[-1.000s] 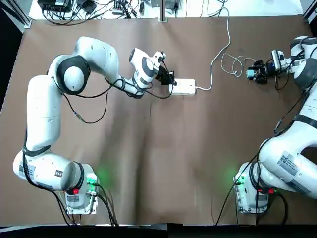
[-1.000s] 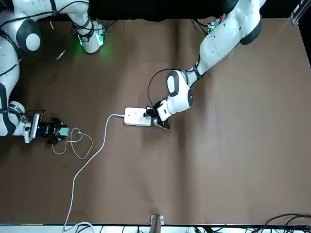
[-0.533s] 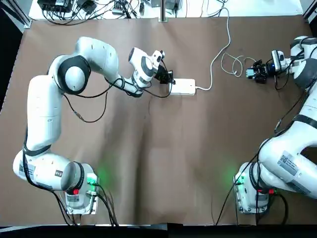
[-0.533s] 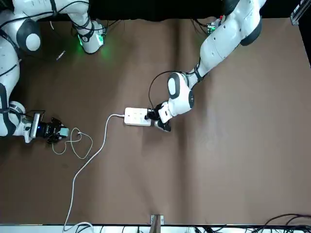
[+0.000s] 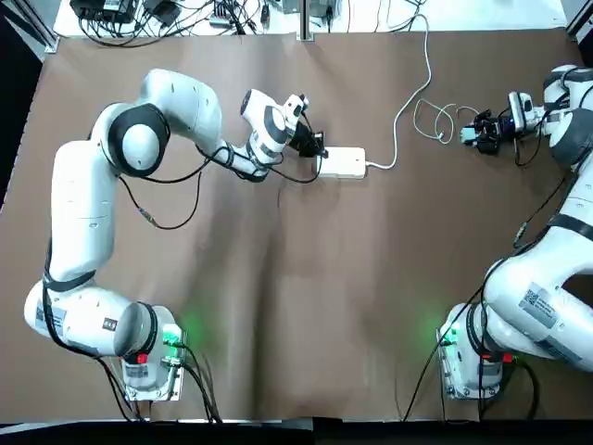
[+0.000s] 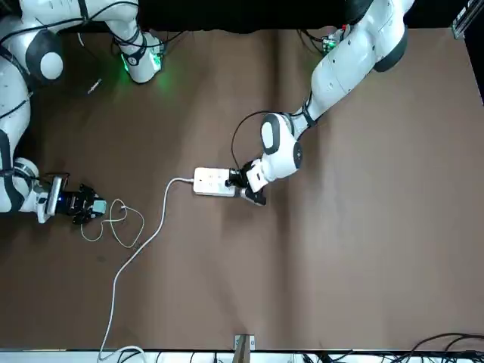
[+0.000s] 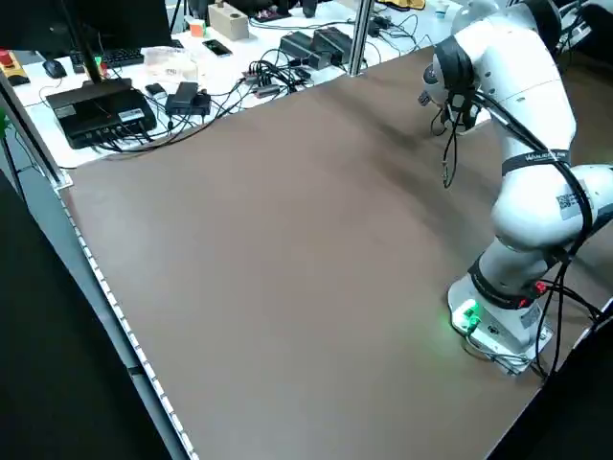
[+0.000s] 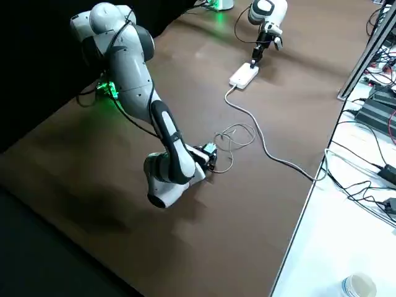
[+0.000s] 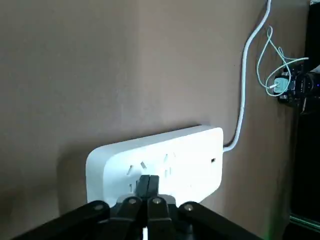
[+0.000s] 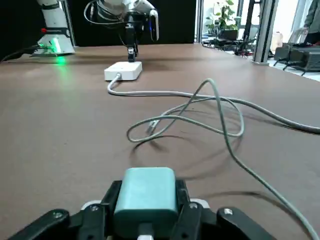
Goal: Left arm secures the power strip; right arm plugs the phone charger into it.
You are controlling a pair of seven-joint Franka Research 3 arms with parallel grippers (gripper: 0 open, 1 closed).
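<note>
The white power strip [image 5: 343,163] [image 6: 213,182] lies flat near the table's far middle, its thick white cord [image 5: 408,93] running off toward the far edge. My left gripper [image 5: 318,148] [image 9: 148,186] is shut, its joined fingertips resting on the strip's [image 9: 165,155] left end. At the far right, my right gripper [image 5: 480,134] [image 10: 146,200] is shut on the teal phone charger [image 10: 146,192] [image 6: 99,205], low over the table. The charger's thin looped cable [image 5: 434,119] [image 10: 200,110] lies between it and the strip.
Cables and electronics [image 5: 157,11] crowd the white bench past the far edge, beside a metal post [image 5: 304,19]. A paper cup [image 8: 359,286] stands on that bench. Brown table surface [image 5: 324,297] stretches between the arms' bases.
The right gripper has shifted a little with the charger in it. The left gripper settled slightly at the strip's end, then stayed still.
</note>
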